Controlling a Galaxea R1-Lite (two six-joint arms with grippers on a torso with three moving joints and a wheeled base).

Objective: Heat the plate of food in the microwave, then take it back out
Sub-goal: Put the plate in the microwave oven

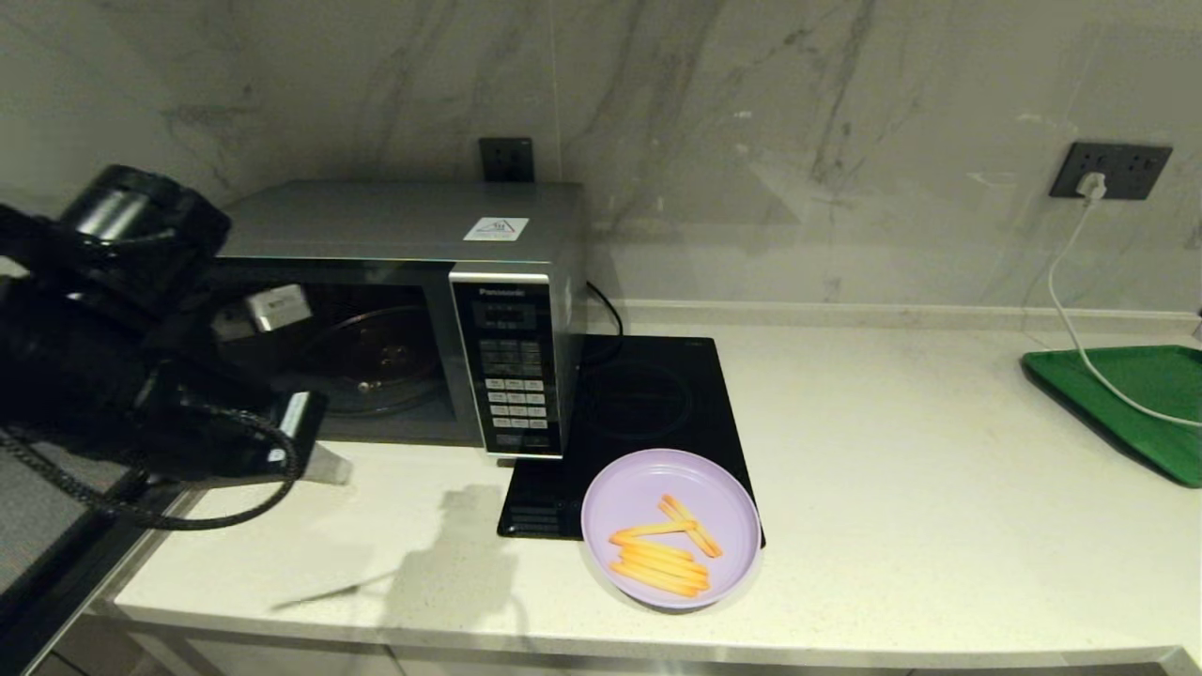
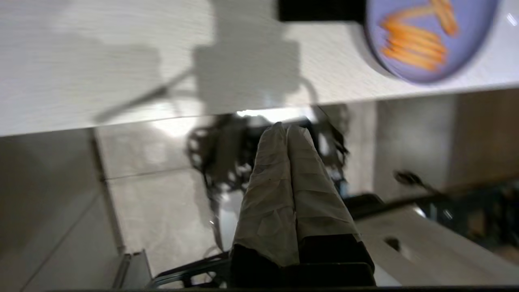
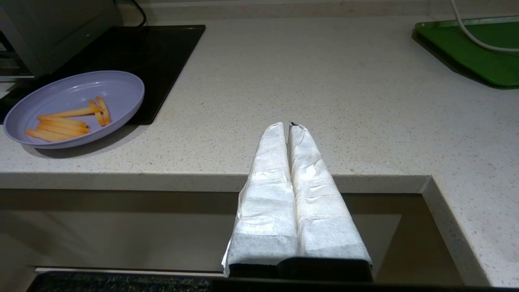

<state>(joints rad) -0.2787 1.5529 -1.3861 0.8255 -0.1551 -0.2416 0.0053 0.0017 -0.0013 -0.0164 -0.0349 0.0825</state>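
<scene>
With fingers pressed together on nothing, my left claw (image 2: 287, 129) hangs at the counter's nine o'clock edge before the microwave (image 1: 404, 310), whose cavity stands exposed for loading, the plate of food (image 1: 670, 528) waits at six o'clock across the hob (image 1: 648, 413), and my right claw (image 3: 290, 126) parks closed, empty.

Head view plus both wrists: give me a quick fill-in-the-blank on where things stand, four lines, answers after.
1. The plate of food rests partly on the black ____.
2. The microwave door is ____, its turntable showing.
3. The tray at the counter's right end is ____ in colour.
4. The fingers of the left tool are pressed ____, holding nothing.

Missing words: induction hob; open; green; together
</scene>
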